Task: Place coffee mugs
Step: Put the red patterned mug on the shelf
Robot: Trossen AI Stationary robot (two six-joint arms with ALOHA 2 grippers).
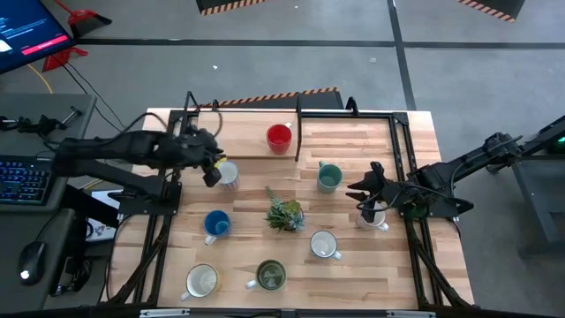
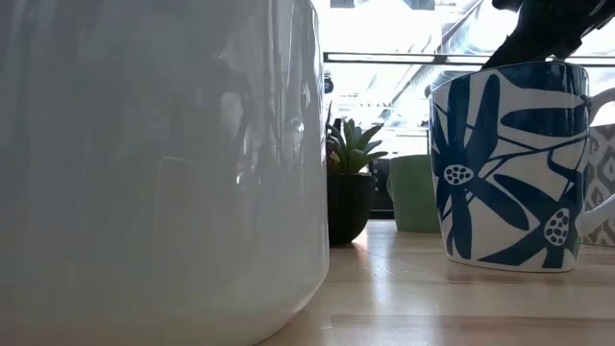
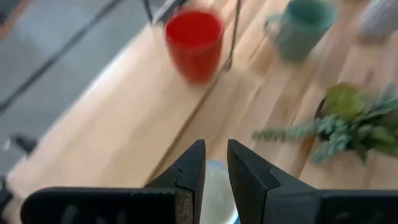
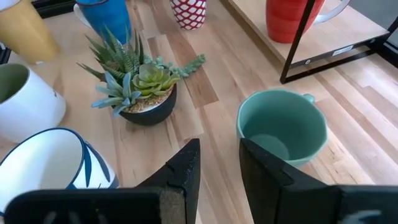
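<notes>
Glossy white mug [image 2: 159,163] beside blue-flowered ceramic mug [image 2: 509,168].

2 dark jointed arms, each hand [image 3: 216,180] with 2 black wedge-shaped fingers [image 4: 180,180].

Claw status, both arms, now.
Left claw: over a white mug; part open, empty.
Right claw: at the blue-flowered mug; part open, empty.

Bright backlight, blurred left wrist view.
</notes>
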